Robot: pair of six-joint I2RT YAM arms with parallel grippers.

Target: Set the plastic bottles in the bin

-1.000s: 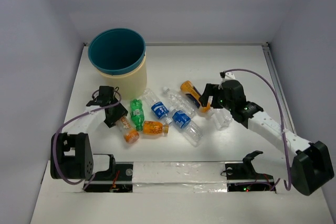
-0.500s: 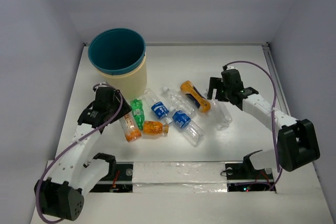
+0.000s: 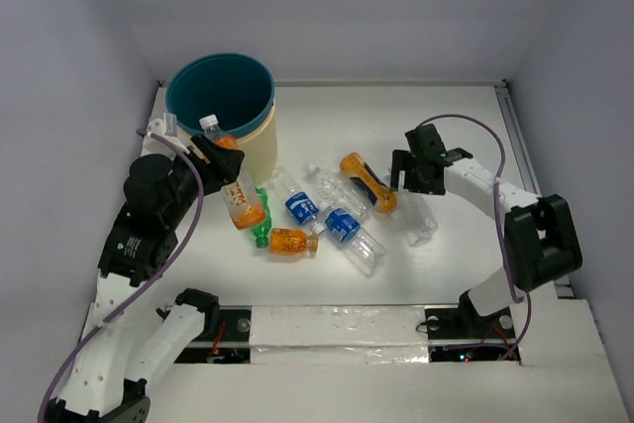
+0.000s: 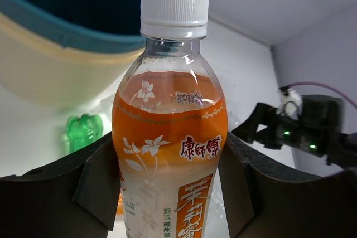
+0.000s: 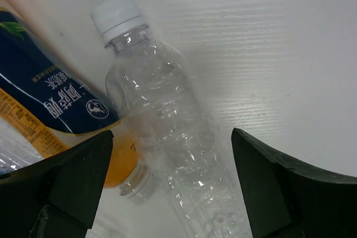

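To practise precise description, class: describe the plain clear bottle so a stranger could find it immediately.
On the table, start at the teal-rimmed bin far left and follow the lying bottles rightward. The rightmost, beside an orange bottle, is the plain clear bottle: white cap, no label, unlike its labelled neighbours.

Bases of the orange bottle (image 4: 168,154) and plain clear bottle (image 5: 167,132) beyond their wrist views' bottom edges; bin (image 4: 50,71) blurred.

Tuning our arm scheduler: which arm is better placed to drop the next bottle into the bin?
Left. The left fingers clamp an orange bottle raised beside the bin. The right fingers are open over the plain clear bottle lying well away from the bin, gripping nothing.
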